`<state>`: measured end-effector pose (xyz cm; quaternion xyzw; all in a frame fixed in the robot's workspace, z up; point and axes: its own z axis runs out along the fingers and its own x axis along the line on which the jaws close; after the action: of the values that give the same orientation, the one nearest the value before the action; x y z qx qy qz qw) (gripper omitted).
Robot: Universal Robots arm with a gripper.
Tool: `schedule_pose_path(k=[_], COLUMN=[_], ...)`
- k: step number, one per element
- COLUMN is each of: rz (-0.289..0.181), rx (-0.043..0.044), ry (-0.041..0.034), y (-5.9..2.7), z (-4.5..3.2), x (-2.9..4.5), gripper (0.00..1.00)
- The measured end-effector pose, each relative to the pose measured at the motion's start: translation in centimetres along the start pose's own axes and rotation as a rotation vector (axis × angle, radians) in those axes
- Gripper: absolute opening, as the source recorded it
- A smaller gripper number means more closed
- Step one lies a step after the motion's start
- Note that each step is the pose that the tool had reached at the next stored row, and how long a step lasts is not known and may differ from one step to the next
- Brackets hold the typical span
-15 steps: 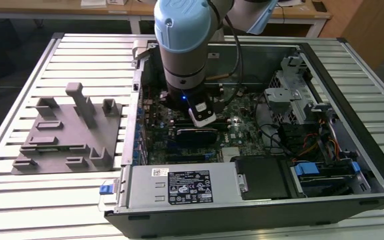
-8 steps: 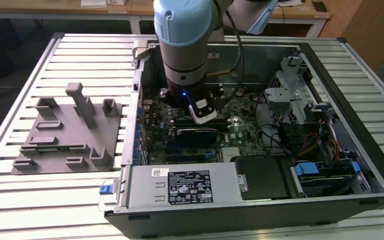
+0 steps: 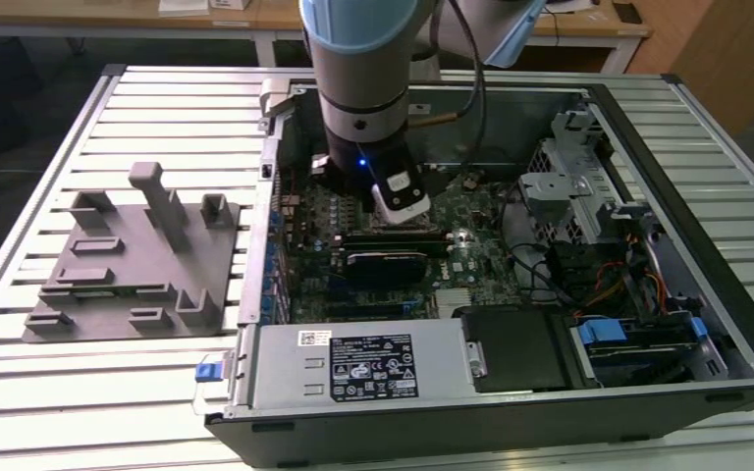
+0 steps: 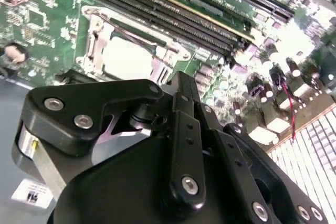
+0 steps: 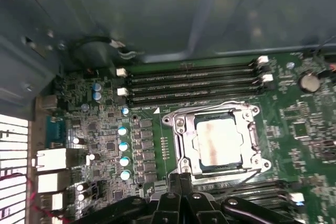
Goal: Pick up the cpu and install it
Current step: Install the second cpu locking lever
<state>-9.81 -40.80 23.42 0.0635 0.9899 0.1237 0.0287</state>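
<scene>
Motherboard (image 5: 100, 145) socket's pale silver cpu (image 5: 219, 141)

The gripper (image 5: 181, 192) hangs inside the open computer case (image 3: 691, 294), just above the motherboard (image 5: 105, 145). The cpu (image 5: 219, 141) lies in its socket frame (image 5: 181, 135) directly ahead of the fingertips, apart from them. Memory slots (image 5: 194, 85) run beyond the socket. Outside the case, well off toward the exterior view's left, the tray (image 3: 134, 265) sits on the table (image 3: 36, 392).

The cpu (image 5: 220, 141) sits in the motherboard (image 5: 105, 145) socket frame (image 5: 181, 135).
</scene>
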Motion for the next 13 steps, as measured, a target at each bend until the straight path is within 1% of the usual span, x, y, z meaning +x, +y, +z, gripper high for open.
schedule_pose_path(k=[2, 4, 8, 13], rz=[0.000, 0.000, 0.003, 0.007], rx=[0.0000, 0.0005, 0.0029, 0.0051], ry=[0.0000, -0.0001, 0.0009, 0.0051], y=[0.16, 0.26, 0.37, 0.48], z=[-0.65, -0.96, -0.98, -0.92], x=[-0.03, -0.13, -0.88, -1.80], gripper=[0.11, 0.11, 0.11, 0.11])
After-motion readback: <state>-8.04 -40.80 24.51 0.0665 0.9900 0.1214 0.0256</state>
